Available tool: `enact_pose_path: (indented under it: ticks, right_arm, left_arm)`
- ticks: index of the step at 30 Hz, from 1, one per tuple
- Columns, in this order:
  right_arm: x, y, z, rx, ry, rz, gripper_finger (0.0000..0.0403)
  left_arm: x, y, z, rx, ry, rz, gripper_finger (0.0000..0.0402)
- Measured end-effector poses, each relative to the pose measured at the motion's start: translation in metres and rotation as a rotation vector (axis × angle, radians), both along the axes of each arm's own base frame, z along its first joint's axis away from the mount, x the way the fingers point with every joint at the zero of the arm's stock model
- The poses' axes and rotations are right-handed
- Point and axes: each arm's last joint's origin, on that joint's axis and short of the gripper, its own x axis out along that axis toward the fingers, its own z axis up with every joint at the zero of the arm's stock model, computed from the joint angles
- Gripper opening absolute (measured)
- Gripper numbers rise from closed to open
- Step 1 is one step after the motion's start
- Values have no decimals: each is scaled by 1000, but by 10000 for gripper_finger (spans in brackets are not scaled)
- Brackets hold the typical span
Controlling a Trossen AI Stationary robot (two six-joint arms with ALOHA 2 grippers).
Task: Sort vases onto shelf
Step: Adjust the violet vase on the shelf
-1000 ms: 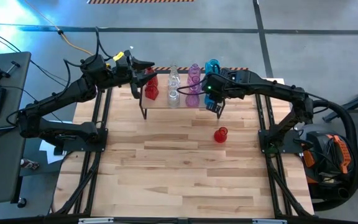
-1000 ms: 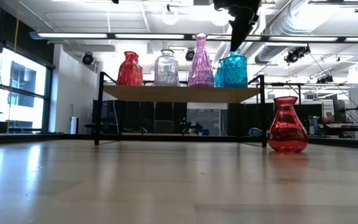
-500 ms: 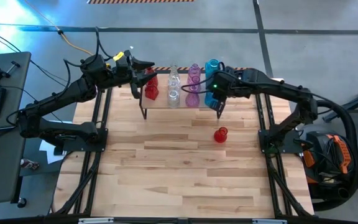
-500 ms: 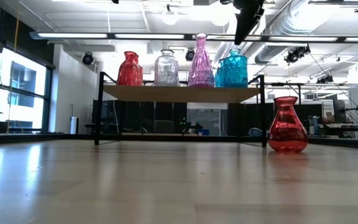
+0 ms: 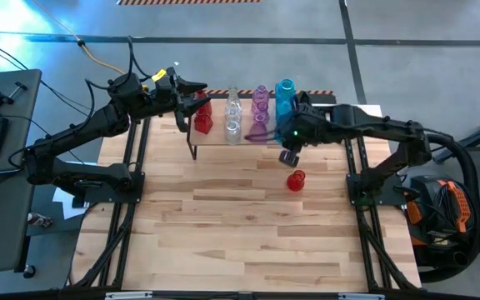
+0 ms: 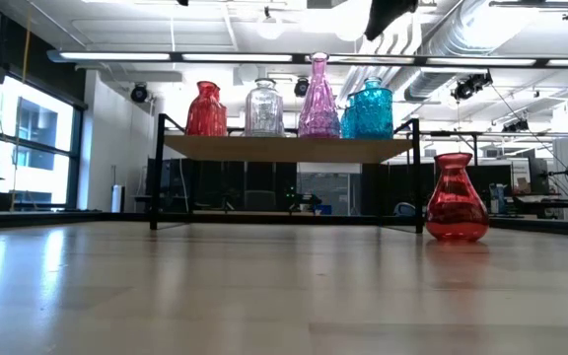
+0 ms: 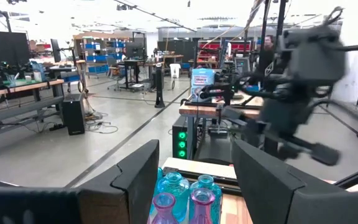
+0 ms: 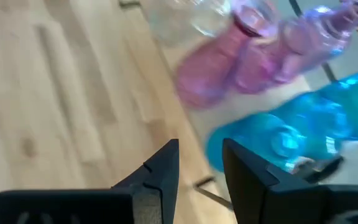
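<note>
Shelf (image 6: pixel 284 149), one red vase (image 6: pixel 456 202) beside, left end effector (image 7: pixel 194 160), right end effector (image 8: pixel 201 155) both spread

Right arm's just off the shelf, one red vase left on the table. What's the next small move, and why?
Probably swing the right gripper over and down onto the red vase. That vase stands alone on the table near the shelf, whose rows already hold red, clear, purple and blue vases. The right gripper carries nothing and hangs high above the table.

Glossy see-through glass on the vases (image 6: pixel 319 102), red one (image 6: pixel 457 200) shining hardest. Pale wood top on the shelf (image 6: pixel 284 148), thin matt black metal legs. Smooth light plank table (image 5: pixel 240 225), slight sheen. Matt dark plastic-looking arms (image 5: pixel 82 133).
</note>
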Motion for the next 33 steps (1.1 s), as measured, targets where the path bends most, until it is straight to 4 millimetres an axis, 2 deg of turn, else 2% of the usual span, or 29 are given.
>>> enact_pose_path:
  ticks: [4, 9, 17, 27, 33]
  right_arm:
    - [9, 22, 4, -1, -118, -23, 105]
    - [23, 44, 9, -92, -278, -99, 105]
    - [69, 62, -20, -202, -337, -186, 105]
    - [100, 71, -58, -327, -390, -406, 105]
    - [106, 65, -68, -349, -406, -474, 105]
  left_arm:
    - [0, 0, 0, 0, 0, 0, 194]
    - [0, 0, 0, 0, 0, 0, 194]
    - [0, 0, 0, 0, 0, 0, 194]
    - [0, 0, 0, 0, 0, 0, 194]
    - [0, 0, 0, 0, 0, 0, 194]
